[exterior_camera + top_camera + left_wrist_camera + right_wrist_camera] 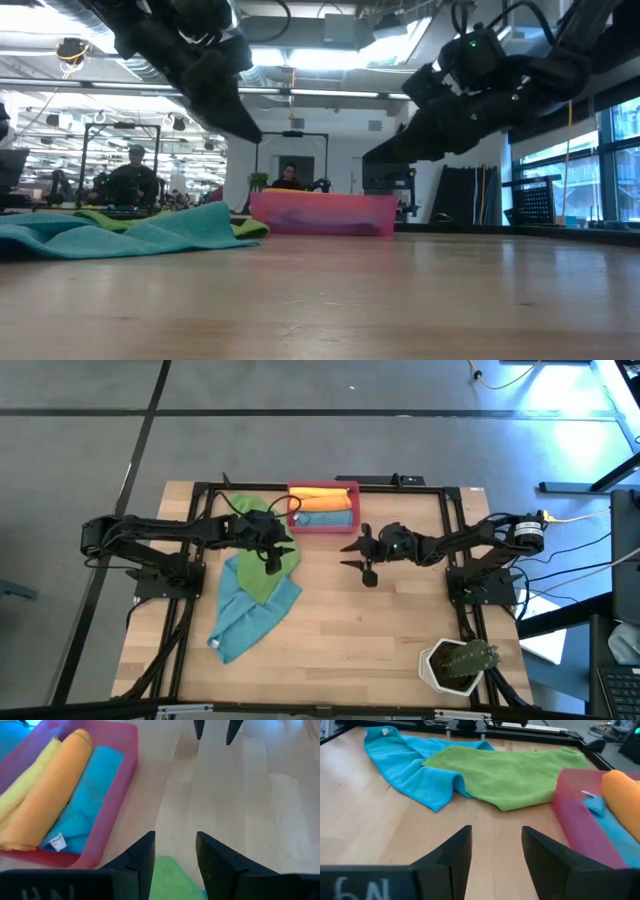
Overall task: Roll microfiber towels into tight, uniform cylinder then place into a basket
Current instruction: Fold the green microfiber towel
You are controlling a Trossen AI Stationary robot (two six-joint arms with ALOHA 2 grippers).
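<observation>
High view: plant pot (458, 666) at table corner, well apart from basket (323, 523)

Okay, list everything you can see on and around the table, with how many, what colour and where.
Basket: one, red-pink, at the far edge of the table, middle.
Rolled towels in the basket: three, yellow, orange and blue, lying side by side.
Green towel: one, loose and unrolled, left of the basket, lying over the blue one.
Blue towel: one, loose, spread toward the near left of the table.
Plant pot: one, white with a green plant, near right corner.
People: at least two, far off in the room behind, seen in the low view.
Left end effector: open, empty, over the green towel.
Right end effector: open, empty, over bare wood right of the basket.
</observation>
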